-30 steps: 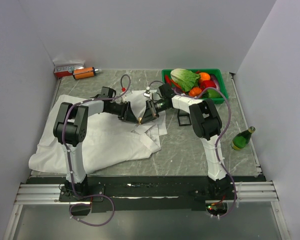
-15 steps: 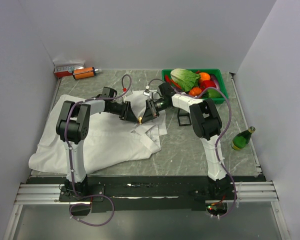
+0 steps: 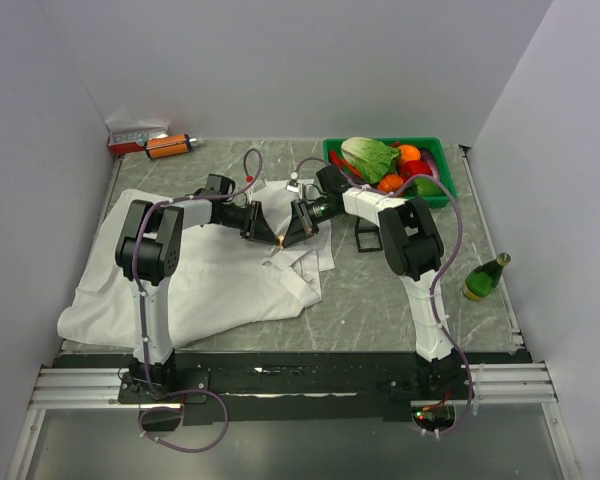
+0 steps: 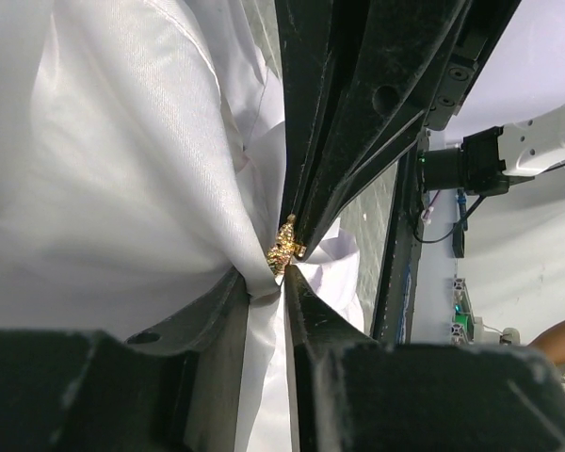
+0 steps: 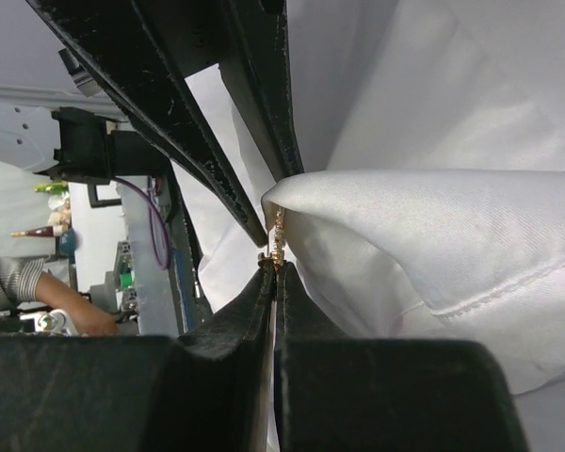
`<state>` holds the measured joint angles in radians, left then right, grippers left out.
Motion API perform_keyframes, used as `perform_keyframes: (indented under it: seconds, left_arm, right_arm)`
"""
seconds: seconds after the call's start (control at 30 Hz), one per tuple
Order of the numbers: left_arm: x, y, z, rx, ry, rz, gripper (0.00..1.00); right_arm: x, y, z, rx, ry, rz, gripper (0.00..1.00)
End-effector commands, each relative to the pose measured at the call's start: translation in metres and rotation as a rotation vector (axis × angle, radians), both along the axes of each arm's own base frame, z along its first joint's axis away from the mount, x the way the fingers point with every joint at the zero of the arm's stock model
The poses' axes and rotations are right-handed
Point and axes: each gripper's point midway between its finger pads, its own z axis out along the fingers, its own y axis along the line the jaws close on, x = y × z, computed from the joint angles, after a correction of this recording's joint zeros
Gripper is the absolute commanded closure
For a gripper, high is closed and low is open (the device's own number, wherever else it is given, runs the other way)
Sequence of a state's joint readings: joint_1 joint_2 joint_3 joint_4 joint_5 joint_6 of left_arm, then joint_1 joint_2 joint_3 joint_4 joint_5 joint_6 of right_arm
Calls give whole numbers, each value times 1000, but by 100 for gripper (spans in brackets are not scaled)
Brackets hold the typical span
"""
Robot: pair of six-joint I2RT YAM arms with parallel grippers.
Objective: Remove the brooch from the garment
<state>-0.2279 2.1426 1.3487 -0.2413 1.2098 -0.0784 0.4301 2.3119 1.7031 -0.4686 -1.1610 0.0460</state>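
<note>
- Brooch [image 4: 284, 248] sits at the centre of the left wrist view, pinned to a raised peak of shirt [image 4: 122, 188] above the worktop [image 3: 380, 300].
- Right tool [image 5: 271, 268] is closed tight, with its tips on the brooch's edge.
- Left tool [image 4: 266, 287] is narrowed onto the shirt fold just beneath.
- The pull should run straight along the pin while the left tool anchors the cloth, so nothing tears.
</note>
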Motion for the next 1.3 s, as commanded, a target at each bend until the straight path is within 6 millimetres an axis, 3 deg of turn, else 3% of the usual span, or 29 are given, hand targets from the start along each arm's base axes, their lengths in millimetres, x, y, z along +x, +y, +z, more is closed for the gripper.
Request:
perform_keyframes:
  seconds: [0.0, 0.27, 0.67, 0.93, 1.03, 1.1, 1.2, 1.27]
  left_arm:
    - [3, -12, 7, -24, -54, -39, 76]
    - [2, -19, 2, 21, -60, -10, 78]
    - [44, -15, -17, 279, -56, 287, 87]
    - [50, -1, -21, 436, 4, 426, 86]
    - [50, 0, -15, 444, 2, 440, 84]
    - [43, -11, 3, 356, -34, 347, 72]
    - [39, -7, 32, 250, -136, 254, 57]
    - [37, 8, 52, 176, -196, 210, 50]
  right_arm:
    - [3, 11, 41, 69, -84, 27, 100]
    - [-1, 21, 46, 90, -47, 32, 100]
    - [-10, 32, 50, 63, -69, 47, 100]
    - [-6, 33, 52, 42, -86, 27, 100]
    - [-5, 34, 55, 51, -80, 24, 100]
    - [-5, 33, 54, 54, -80, 25, 100]
    - [-3, 26, 49, 48, -61, 10, 100]
    - [1, 20, 45, 44, -42, -8, 100]
